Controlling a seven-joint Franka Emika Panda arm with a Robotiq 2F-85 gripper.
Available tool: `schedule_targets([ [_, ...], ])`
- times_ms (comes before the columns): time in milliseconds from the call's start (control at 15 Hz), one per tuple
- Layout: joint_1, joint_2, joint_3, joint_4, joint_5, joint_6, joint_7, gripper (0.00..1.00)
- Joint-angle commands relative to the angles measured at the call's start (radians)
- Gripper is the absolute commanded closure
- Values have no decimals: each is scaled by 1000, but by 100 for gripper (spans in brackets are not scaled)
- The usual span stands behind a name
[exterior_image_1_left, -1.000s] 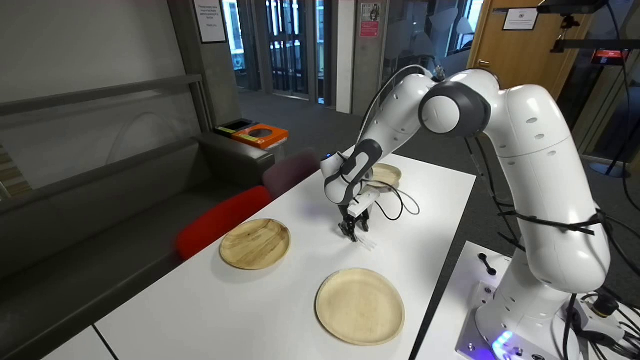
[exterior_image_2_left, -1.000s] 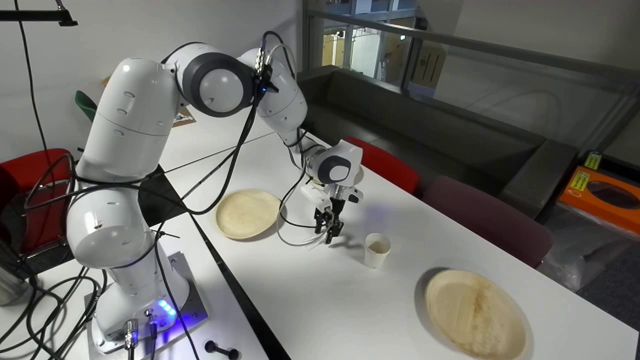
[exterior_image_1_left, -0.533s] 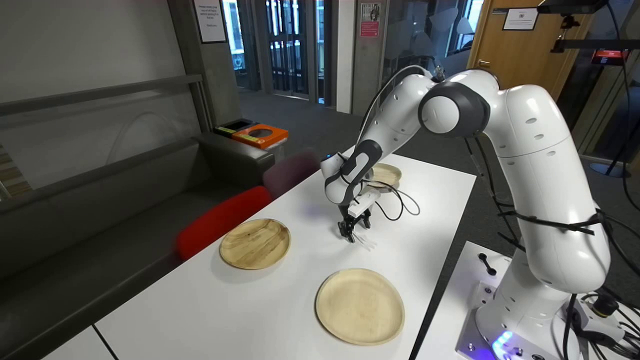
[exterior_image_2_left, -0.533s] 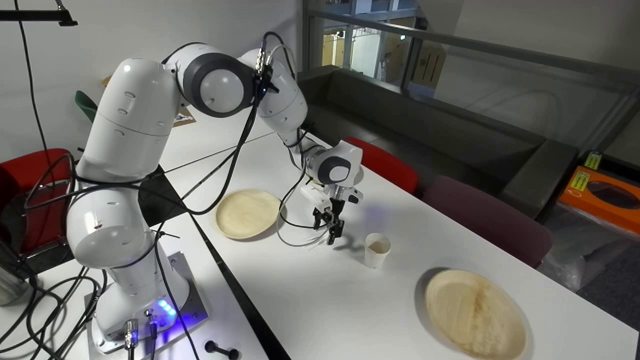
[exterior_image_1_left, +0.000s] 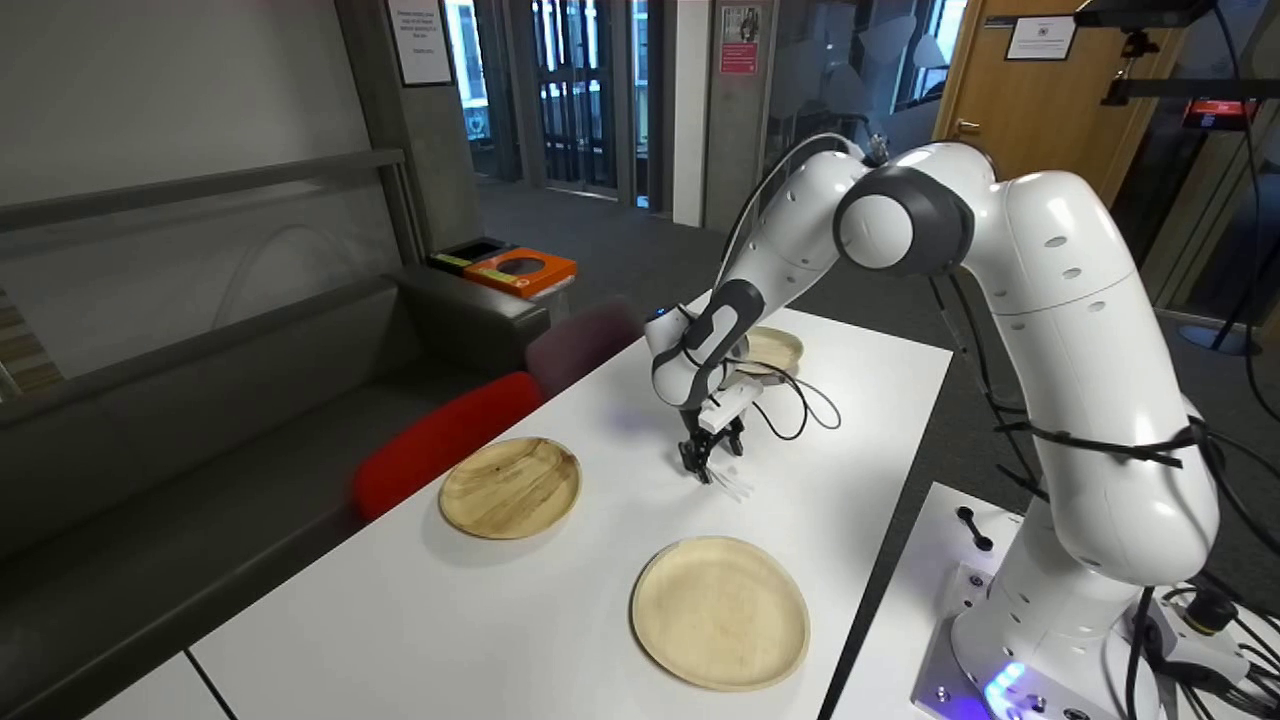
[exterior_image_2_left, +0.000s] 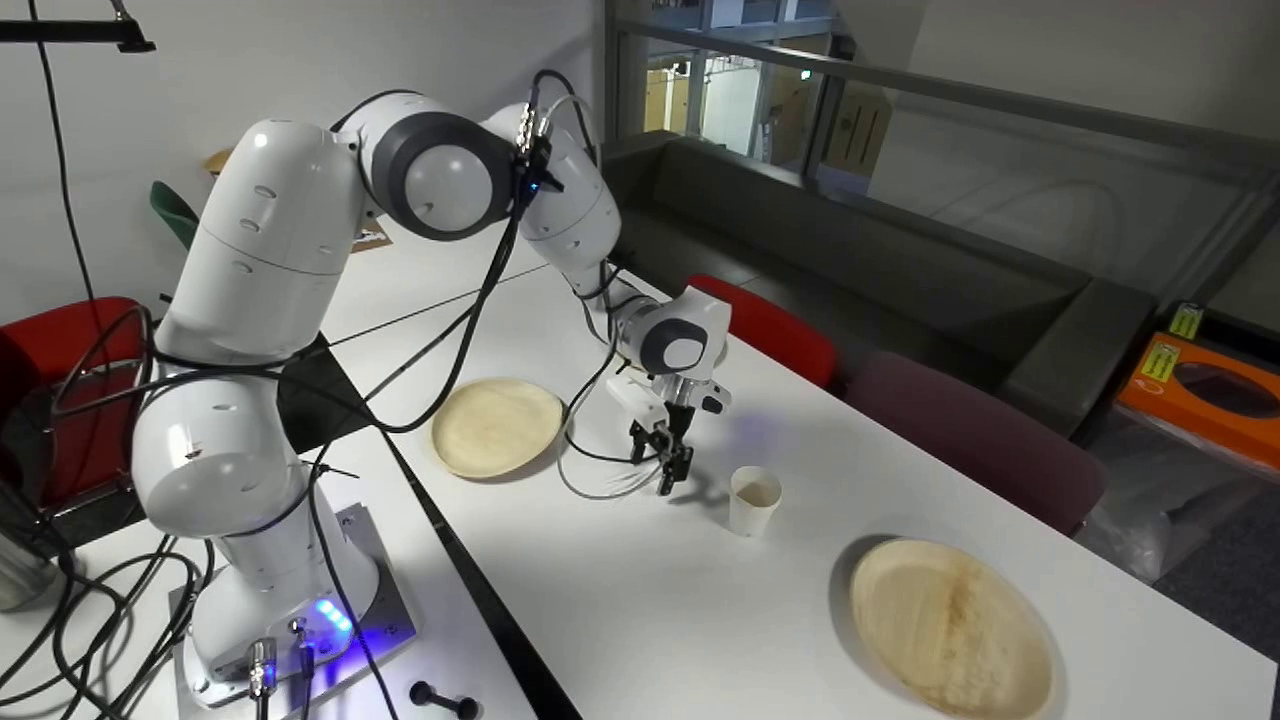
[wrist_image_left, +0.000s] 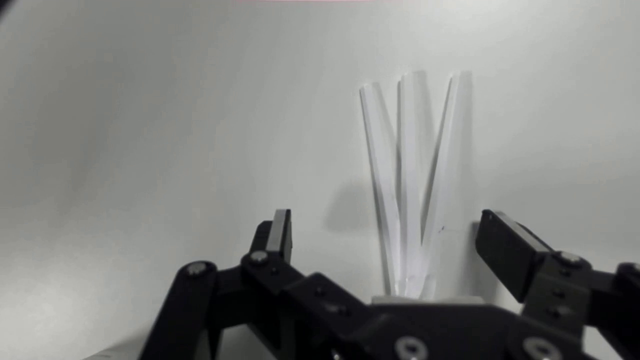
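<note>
My gripper (wrist_image_left: 385, 215) stands open just above the white table, its black fingers (wrist_image_left: 507, 250) set wide apart. Between them, in the wrist view, lie three thin white sticks (wrist_image_left: 410, 150), fanned at their far ends and overlapping at their near ends. The near ends run under the gripper's body and are hidden there. Neither finger touches the sticks. In an exterior view the sticks (exterior_image_1_left: 732, 485) show faintly beside the gripper (exterior_image_1_left: 720, 464). A white paper cup (exterior_image_2_left: 753, 500) stands upright a short way from the gripper (exterior_image_2_left: 654, 474) in an exterior view.
Round wooden plates lie on the table: a grained plate (exterior_image_1_left: 510, 488), a paler plate (exterior_image_1_left: 720, 613) and a far plate (exterior_image_1_left: 775, 350), partly behind the arm. Loose cables (exterior_image_1_left: 800, 410) hang by the wrist. Chairs, among them a red chair (exterior_image_2_left: 765, 325), line the table's far edge.
The fingers have spread wider since one second ago. The hand has since shifted very slightly. The cup, plates and sticks look unmoved.
</note>
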Motion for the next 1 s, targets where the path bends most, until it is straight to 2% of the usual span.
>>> schedule_targets([
  [0,-49,14,27,35,52,-11,-87,26],
  [467,-82,18,45,56,109,-17,-166,80],
  [667,-87,18,47,61,117,-18,-181,99],
  [933,-88,17,47,64,119,-20,-183,98],
])
